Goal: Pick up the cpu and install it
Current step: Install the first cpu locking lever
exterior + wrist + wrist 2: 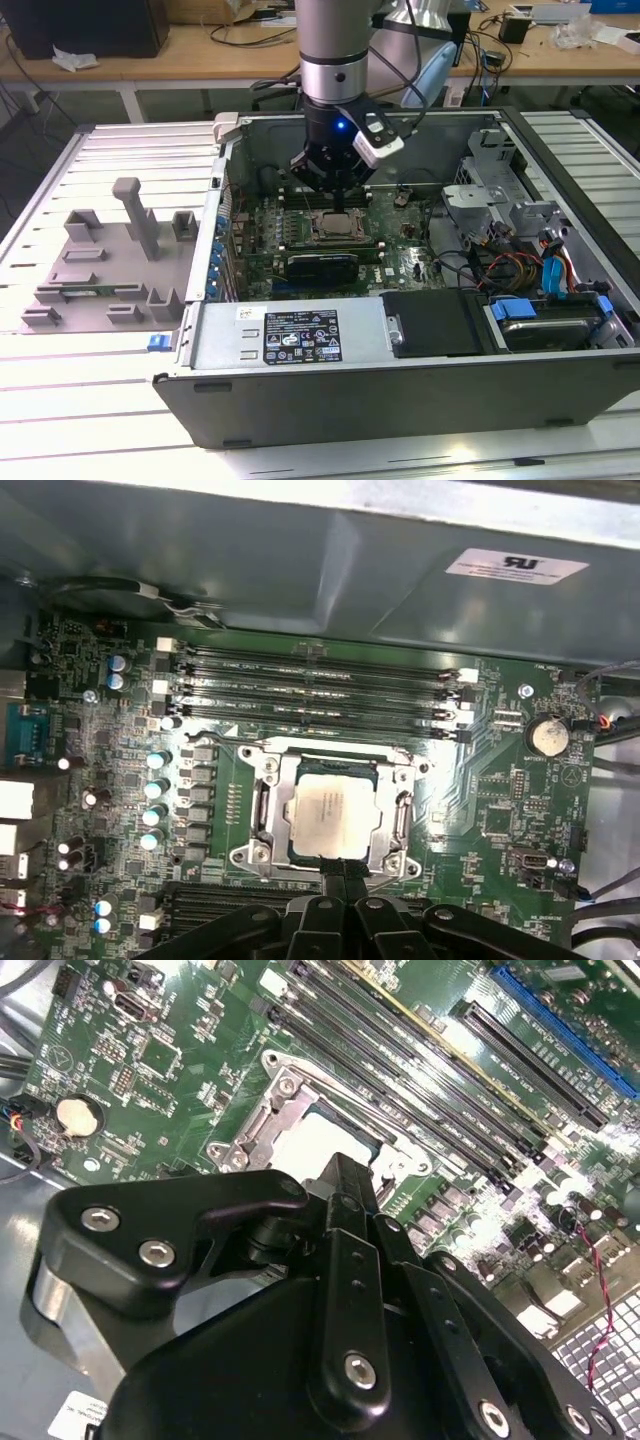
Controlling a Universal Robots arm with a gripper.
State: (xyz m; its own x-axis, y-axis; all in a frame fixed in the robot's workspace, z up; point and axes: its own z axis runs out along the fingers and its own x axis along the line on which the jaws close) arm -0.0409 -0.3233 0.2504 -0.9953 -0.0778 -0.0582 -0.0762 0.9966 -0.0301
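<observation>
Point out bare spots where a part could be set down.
Bare white slatted tabletop lies on the exterior camera's side of the grey plastic fixture block and the open metal computer case. Crowded: inside the case, where the black gripper hangs over the silvery square cpu.

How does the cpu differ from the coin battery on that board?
The cpu is square and pale silver; the coin battery is round. The cpu is larger and lies inside the socket frame; the coin battery sits apart near the board's edge. Both lie flat on the green motherboard.
</observation>
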